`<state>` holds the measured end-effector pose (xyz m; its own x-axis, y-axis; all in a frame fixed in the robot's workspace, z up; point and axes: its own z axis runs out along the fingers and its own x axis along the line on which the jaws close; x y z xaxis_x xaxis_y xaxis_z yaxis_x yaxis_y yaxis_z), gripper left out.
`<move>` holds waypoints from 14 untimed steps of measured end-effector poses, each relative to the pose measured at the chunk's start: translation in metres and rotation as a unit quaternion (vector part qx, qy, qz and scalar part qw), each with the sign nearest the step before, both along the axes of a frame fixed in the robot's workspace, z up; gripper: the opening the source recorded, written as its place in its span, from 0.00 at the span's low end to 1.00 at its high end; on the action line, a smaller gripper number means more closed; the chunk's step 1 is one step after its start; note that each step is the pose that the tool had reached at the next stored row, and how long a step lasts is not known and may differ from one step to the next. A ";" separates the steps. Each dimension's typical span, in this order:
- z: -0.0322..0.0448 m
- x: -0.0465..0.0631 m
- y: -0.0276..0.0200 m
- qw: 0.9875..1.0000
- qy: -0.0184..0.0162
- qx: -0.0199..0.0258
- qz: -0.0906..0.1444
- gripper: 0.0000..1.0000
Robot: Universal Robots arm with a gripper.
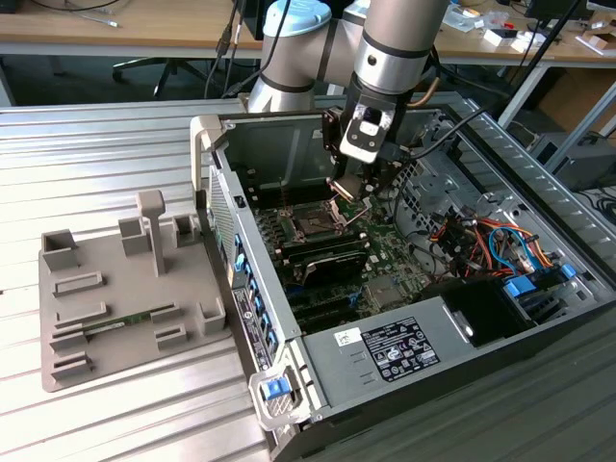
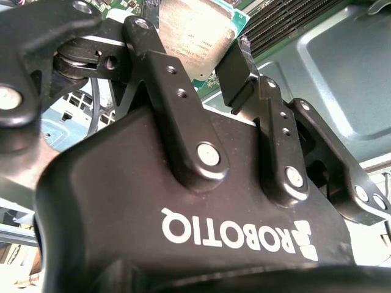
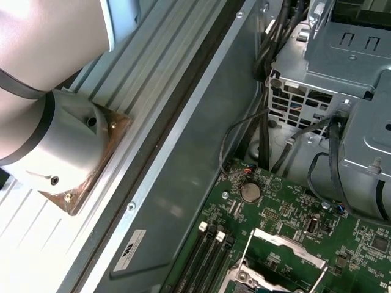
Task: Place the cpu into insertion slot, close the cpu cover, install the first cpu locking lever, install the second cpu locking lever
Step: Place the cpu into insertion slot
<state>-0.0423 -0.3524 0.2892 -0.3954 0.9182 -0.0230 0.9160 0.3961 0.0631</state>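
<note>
Gripping cpu [image 2: 194,36] by two opposite edges in clenched jaws; hanging above slot [image 1: 313,225], not touching, gap clear beneath.

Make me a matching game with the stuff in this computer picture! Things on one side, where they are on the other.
1 cpu
2 insertion slot
3 grey tray

A set in the green circuit board
B on the metal table, at the exterior view's left
C gripped by the tool

Pairs: 1-C, 2-A, 3-B
</note>
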 end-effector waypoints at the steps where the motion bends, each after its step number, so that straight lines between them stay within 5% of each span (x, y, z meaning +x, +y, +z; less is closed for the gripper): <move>1: 0.0000 0.000 0.0000 1.000 0.000 0.000 0.000 0.54; 14: -0.0003 0.000 0.0000 1.000 0.000 0.000 -0.006 0.54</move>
